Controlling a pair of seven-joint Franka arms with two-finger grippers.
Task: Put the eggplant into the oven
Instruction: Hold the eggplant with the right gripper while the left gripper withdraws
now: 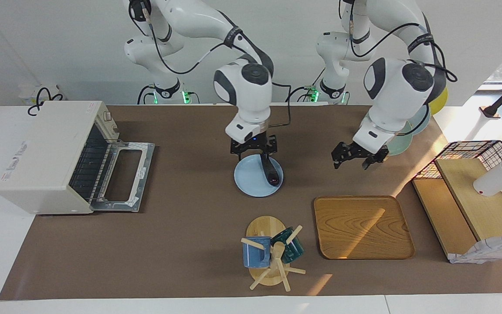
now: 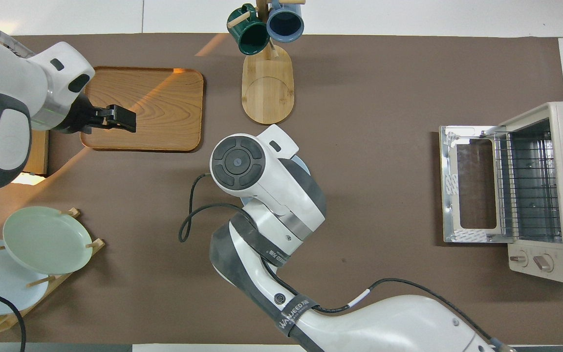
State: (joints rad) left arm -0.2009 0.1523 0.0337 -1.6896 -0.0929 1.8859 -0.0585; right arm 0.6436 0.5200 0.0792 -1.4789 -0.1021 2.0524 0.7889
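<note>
Right, I am looking at the eggplant (image 1: 270,171) lying on the blue plate (image 1: 251,181) in the middle of the desk (image 1: 190,226), its far tip resting near the plate's rim. My right hand (image 1: 253,149) is hanging just over the plate's edge nearest the robots, above the eggplant's stem end, and its fingers are standing apart, gripping nothing. In the overhead view the right arm is covering the plate almost completely, so I am reading this from the facing view.

My left hand (image 1: 355,157) is hovering in the air, released and carrying nothing, over the bare desk between the tray (image 1: 362,226) and the plate rack (image 1: 384,150); from overhead it is showing over the tray's corner (image 2: 110,117).

The oven (image 1: 55,157) is sitting at the right arm's end of the desk, well apart from the eggplant, with its door (image 1: 124,176) lying flat open and the wire rack (image 2: 526,183) showing inside. The mug stand (image 1: 270,257) is standing farther from the robots than the plate.
</note>
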